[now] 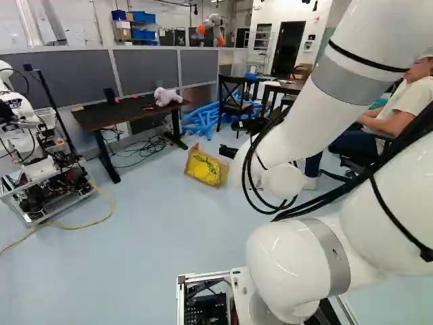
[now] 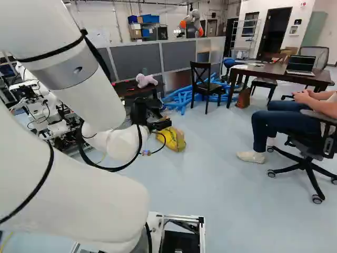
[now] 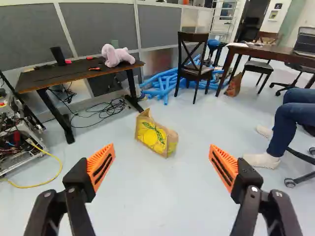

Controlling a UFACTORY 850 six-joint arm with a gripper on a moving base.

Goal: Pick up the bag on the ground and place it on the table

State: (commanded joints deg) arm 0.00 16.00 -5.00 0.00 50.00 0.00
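Wrist view: jaws?

Spread wide, fingers well apart, nothing between them. Gripper (image 2: 161, 125) has hold of nothing.

And the bag?

Yellow-and-brown bag (image 3: 156, 135) sits on the floor (image 3: 162, 196), ahead of the gripper (image 3: 162, 150), not touching either finger. Near one leg of the dark desk (image 3: 78, 76).

What's on the desk?

Pink plush toy (image 3: 116, 55), among other bits. Further back: blue tubes (image 3: 165, 84) in a pile by a dark chair (image 3: 194, 71), then a brown table (image 3: 275, 52) with a laptop (image 2: 301, 64) on it.
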